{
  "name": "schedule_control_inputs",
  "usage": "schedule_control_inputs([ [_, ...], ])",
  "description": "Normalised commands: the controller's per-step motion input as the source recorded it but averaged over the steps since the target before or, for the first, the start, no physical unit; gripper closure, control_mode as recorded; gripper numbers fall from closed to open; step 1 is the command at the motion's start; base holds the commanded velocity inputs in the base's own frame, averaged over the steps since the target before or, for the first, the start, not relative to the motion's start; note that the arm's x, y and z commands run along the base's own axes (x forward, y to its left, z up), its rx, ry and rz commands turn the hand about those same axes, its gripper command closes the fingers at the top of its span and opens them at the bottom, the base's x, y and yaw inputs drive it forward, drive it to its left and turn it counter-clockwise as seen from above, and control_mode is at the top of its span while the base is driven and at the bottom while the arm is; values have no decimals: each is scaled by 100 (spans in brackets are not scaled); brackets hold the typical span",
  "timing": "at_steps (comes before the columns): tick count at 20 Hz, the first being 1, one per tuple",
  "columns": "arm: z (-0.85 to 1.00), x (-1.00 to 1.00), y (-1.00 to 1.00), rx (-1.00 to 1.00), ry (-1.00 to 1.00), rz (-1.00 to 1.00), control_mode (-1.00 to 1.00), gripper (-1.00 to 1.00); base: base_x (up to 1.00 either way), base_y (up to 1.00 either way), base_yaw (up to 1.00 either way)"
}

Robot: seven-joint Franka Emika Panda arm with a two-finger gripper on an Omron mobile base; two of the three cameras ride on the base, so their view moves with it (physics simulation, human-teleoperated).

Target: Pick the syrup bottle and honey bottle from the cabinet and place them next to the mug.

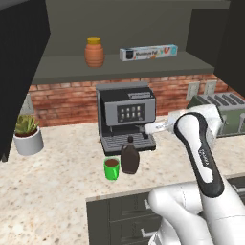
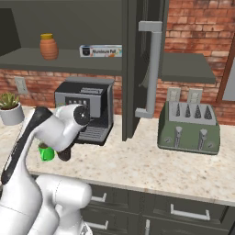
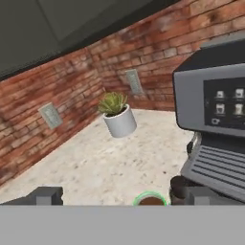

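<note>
The dark brown syrup bottle (image 1: 129, 155) stands upright on the counter, right beside the green mug (image 1: 112, 168) of brown liquid. In the hand view the mug's rim (image 3: 150, 199) and the bottle's cap (image 3: 178, 186) sit at the bottom edge. My gripper (image 3: 123, 196) hovers just above them in front of the coffee machine, open and holding nothing, its fingertips (image 3: 45, 195) spread wide. The orange honey bottle (image 1: 94, 52) with its yellow lid stands on the grey shelf of the open cabinet (image 1: 143, 69), high above the gripper. From the right base, the honey bottle (image 2: 48, 47) is at upper left.
A black coffee machine (image 1: 127, 115) stands behind the mug. A white plant pot (image 1: 27, 136) sits at the left and a green toaster (image 2: 188, 126) at the right. A foil box (image 1: 148, 52) lies on the shelf. Open black cabinet doors (image 2: 142, 64) hang beside the shelf.
</note>
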Motion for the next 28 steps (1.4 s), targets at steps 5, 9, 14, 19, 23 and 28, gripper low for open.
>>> schedule_control_inputs([
  [5,77,-22,49,-9,10,-36,-100,-100,0,0,0],
  [9,96,-15,5,-2,13,-23,-100,-100,0,0,0],
  [14,57,-1,3,-11,2,-5,-100,-100,0,0,0],
  [19,2,-7,0,-1,-16,2,-100,-100,0,0,0],
  [23,25,-7,-4,-9,-18,5,-100,-100,0,0,0],
  [28,49,0,-11,-16,-8,0,-100,-100,0,0,0],
])
